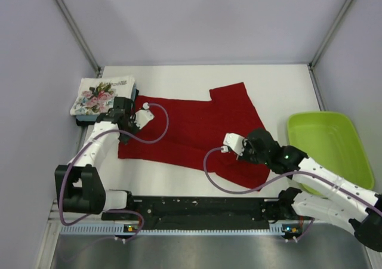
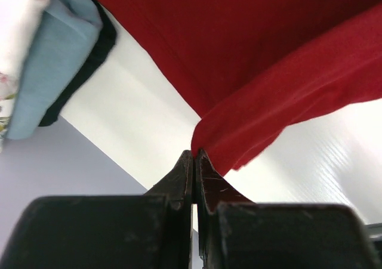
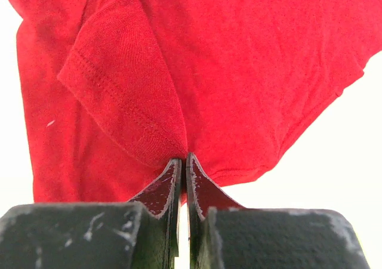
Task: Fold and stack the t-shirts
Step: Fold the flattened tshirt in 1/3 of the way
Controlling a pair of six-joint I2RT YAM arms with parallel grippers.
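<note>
A: Red t-shirt [image 1: 191, 126]: position and heading?
B: Spread on the middle of the table [image 1: 280, 84]. Its long axis runs left to right, and the right end slants toward the near edge. Its far right corner sticks out toward the back.
A: Grips?
B: Left gripper [image 2: 194, 157] is clenched on a pinch of cloth at the shirt's left end. Right gripper [image 3: 182, 161] is clenched on cloth beside a stitched hem at the near right end.
A: Surroundings?
B: Stack of folded t-shirts [image 1: 101, 97] at far left, just beside the red cloth: floral on top, then light blue, dark beneath. Lime-green tray [image 1: 325, 144] at right, apart from the shirt.
</note>
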